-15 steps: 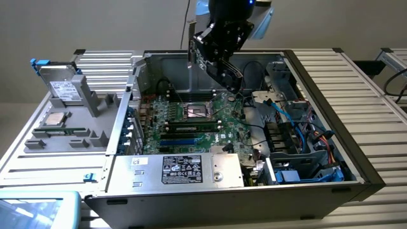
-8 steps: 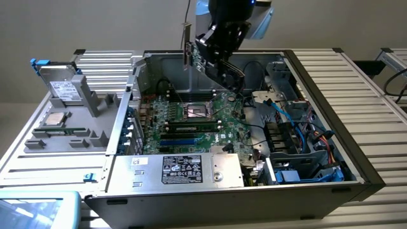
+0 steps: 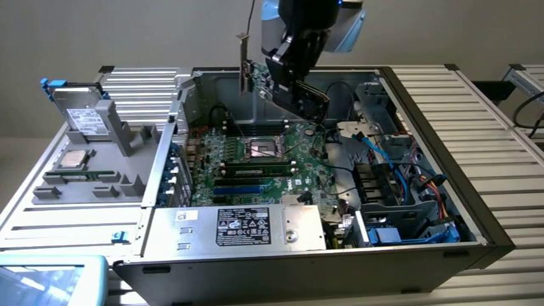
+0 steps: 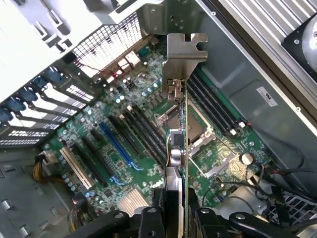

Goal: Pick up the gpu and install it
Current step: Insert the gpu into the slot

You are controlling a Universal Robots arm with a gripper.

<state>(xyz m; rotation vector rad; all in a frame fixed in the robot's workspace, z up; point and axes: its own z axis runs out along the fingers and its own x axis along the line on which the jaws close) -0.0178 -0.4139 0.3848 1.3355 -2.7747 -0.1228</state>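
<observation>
The gpu (image 3: pixel 262 78) is a green card with a silver bracket (image 3: pixel 244 57) at its end. It hangs tilted in the air above the open computer case (image 3: pixel 442 191), over the motherboard's (image 3: pixel 299 141) far part. My gripper (image 3: pixel 293 73) is shut on it from above. In the wrist view the gpu (image 4: pixel 181 144) stands edge-on, its bracket (image 4: pixel 184 54) pointing away, with the gripper (image 4: pixel 177 213) clamped on its near edge and one black finger (image 4: pixel 151 220) on each side. Below it lie the CPU socket (image 4: pixel 198 129) and, off to one side, the blue expansion slot (image 4: pixel 116 144).
The power supply (image 3: pixel 246 226) fills the case's near side. Blue and orange cables (image 3: pixel 408 166) and drive bays sit at the exterior view's right. A grey tray (image 3: pixel 127 150) at the exterior view's left holds a silver drive (image 3: pixel 85 121), a CPU (image 3: pixel 75 158) and a memory stick (image 3: pixel 81 173).
</observation>
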